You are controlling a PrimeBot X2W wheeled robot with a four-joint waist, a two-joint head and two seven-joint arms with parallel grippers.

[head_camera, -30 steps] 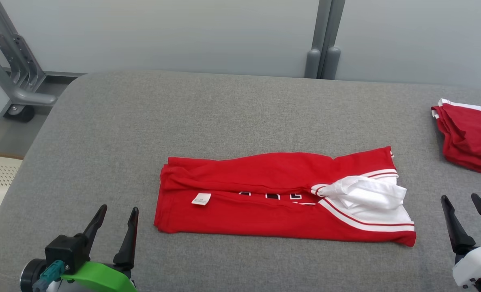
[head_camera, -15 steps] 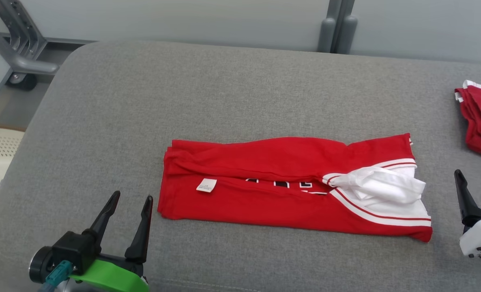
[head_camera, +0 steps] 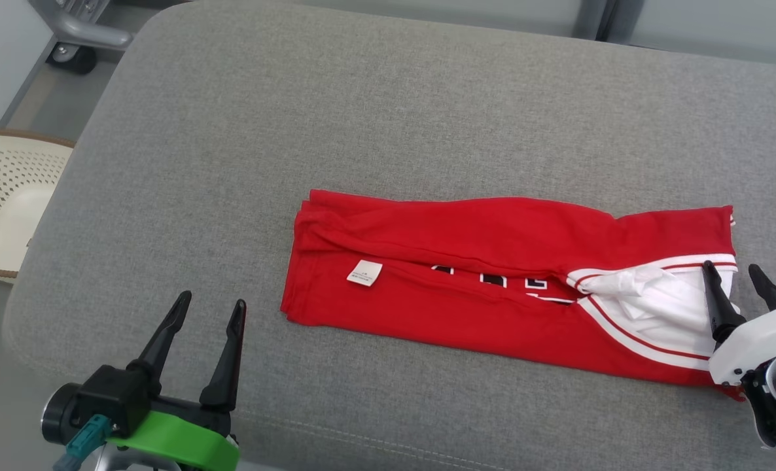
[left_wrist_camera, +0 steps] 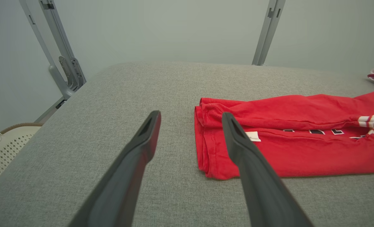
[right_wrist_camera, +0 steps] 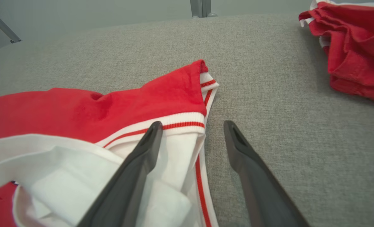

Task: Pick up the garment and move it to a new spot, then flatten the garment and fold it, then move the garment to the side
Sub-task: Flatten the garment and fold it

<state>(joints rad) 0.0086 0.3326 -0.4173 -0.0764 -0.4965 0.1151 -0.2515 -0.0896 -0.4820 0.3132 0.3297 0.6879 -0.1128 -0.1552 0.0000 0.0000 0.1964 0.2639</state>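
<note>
Since a second ago the right gripper point(head_camera: 729, 265) has come in over the striped end of the red shirt point(head_camera: 493, 261), where before it stood clear of the cloth. The head camera has also tipped down, so the whole scene sits differently.

Its fingers are spread wide and hold nothing. In the right wrist view point(right_wrist_camera: 193, 123) the left finger hangs over the white cloth of the shirt point(right_wrist_camera: 111, 107), and the right finger over bare gray pad just beside the striped edge. Whether either tip touches down I cannot tell.

The left gripper point(head_camera: 212, 298) also stands wide and empty near the front edge of the padded table point(head_camera: 362, 98). The shirt, folded into a long strip, lies ahead and to the right of its fingers, a little apart from them.

Beyond the shirt, ahead of both pairs of fingers, the pad runs bare to its far edge. To the left of the left fingers its rounded side drops away, with a pale basket point(head_camera: 2, 196) on the floor past it.

The head view gives the small white label point(head_camera: 364, 273) and black letters in the gap of the fold. The left wrist view point(left_wrist_camera: 190, 114) shows the stacked layers at the shirt's near end point(left_wrist_camera: 206, 151) and gray posts point(left_wrist_camera: 64, 63) past the far edge. The right wrist view adds a second red pile point(right_wrist_camera: 354, 47), ahead and right of those fingers and well apart from the shirt.
</note>
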